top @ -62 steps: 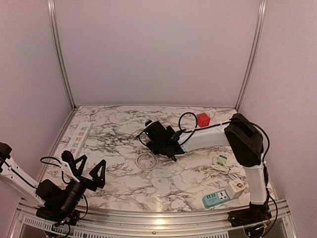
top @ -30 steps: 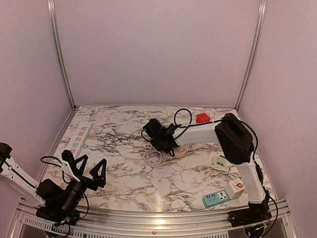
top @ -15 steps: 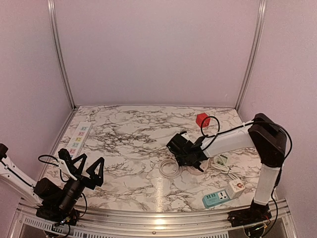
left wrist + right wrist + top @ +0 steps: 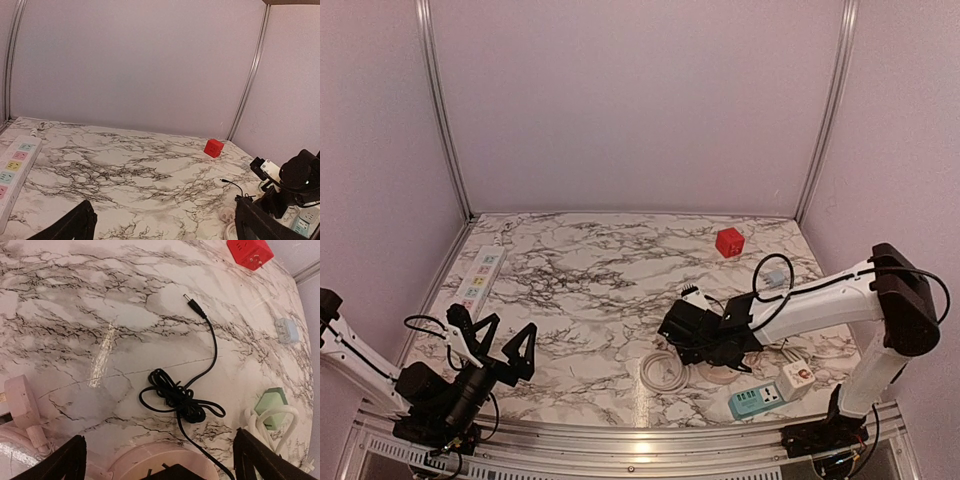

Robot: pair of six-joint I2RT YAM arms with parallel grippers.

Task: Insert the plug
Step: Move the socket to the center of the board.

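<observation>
In the right wrist view a black plug block (image 4: 175, 473) rests on a pink round socket (image 4: 125, 462) at the bottom edge; whether its pins are in I cannot tell. Its black cable (image 4: 175, 396) lies bundled on the marble and ends in a barrel tip (image 4: 188, 299). My right gripper (image 4: 159, 450) stands open, one finger on each side of the round socket with marble showing in the gaps. From above, the right gripper (image 4: 712, 352) hangs over that round socket (image 4: 722, 377). My left gripper (image 4: 507, 328) is open and holds nothing, high at the near left.
A white coiled cord (image 4: 664, 372) lies left of the round socket, with its pink plug (image 4: 20, 396). A blue socket strip (image 4: 754, 401) and white socket (image 4: 798, 377) sit near right. A green plug (image 4: 272, 401), red cube (image 4: 729, 241) and white power strip (image 4: 480, 275) lie around.
My right arm has swung from the table's middle toward the near right. The white coil and round socket came along with it. The left arm has barely moved.
</observation>
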